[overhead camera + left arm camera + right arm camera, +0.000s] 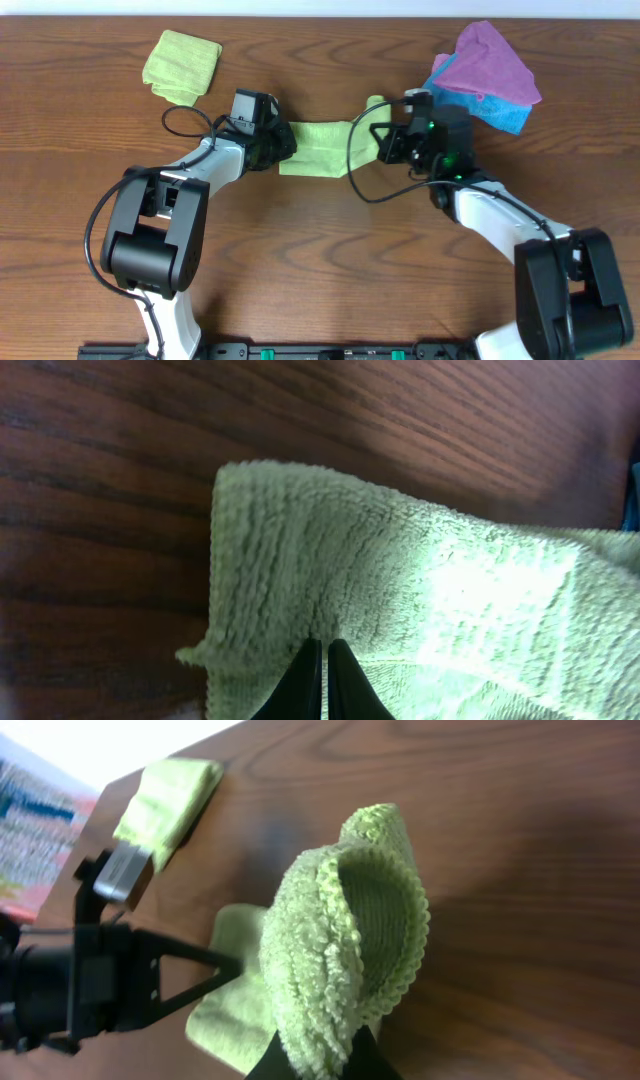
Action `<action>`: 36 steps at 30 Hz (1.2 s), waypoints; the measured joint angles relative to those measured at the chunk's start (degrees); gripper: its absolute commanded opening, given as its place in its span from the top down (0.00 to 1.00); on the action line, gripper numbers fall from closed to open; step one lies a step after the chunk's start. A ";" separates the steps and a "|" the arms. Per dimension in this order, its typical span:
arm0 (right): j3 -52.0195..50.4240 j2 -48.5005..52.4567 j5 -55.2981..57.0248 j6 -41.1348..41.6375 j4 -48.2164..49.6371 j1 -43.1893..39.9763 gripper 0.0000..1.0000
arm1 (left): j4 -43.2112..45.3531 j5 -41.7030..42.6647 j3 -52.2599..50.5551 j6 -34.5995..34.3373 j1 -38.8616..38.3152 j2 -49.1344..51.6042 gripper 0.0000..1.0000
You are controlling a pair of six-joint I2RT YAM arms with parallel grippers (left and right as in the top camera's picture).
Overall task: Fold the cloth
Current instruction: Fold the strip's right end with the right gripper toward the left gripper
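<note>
The lime-green cloth (318, 148) lies stretched in a narrow band on the wooden table between my two grippers. My left gripper (280, 147) is shut on the cloth's left edge; in the left wrist view its fingers (323, 657) pinch the terry fabric (400, 580) just above the table. My right gripper (381, 135) is shut on the cloth's right end. In the right wrist view its fingers (318, 1060) hold a bunched, curled-up fold of the cloth (345, 940) raised off the table. The white tag is hidden.
A small thick lime-green pad (182, 65) lies at the back left and also shows in the right wrist view (165, 800). A purple cloth (490, 62) lies on a blue cloth (505, 112) at the back right, close to my right arm.
</note>
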 measured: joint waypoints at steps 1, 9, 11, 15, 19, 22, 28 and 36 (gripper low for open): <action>0.00 0.00 0.28 -0.11 0.15 1.05 0.99 | 0.00 0.00 0.00 0.00 0.00 0.00 0.94; 0.90 1.01 2.73 -0.13 0.33 6.91 0.99 | 0.00 0.00 0.00 0.00 0.00 0.00 0.94; 2.34 2.47 2.99 -0.13 0.35 7.43 0.99 | 0.00 0.00 0.00 0.02 0.00 0.00 0.94; 8.13 7.32 2.95 -0.13 -1.31 8.96 0.99 | -0.02 0.00 0.00 0.02 0.00 0.00 0.94; 13.27 11.13 2.99 -0.39 -4.22 11.13 0.99 | -0.02 0.00 0.00 0.00 0.00 0.00 0.94; 14.19 12.26 3.04 -0.79 -4.68 12.74 0.99 | -0.07 0.00 0.00 0.02 0.09 0.00 0.94; 14.19 14.21 2.99 -1.16 -5.09 13.88 0.99 | -3.69 0.00 0.00 1.16 1.99 -2.05 0.94; 14.29 17.70 3.56 -1.27 -5.05 14.75 0.84 | -6.21 0.00 0.02 3.48 6.84 -12.55 0.94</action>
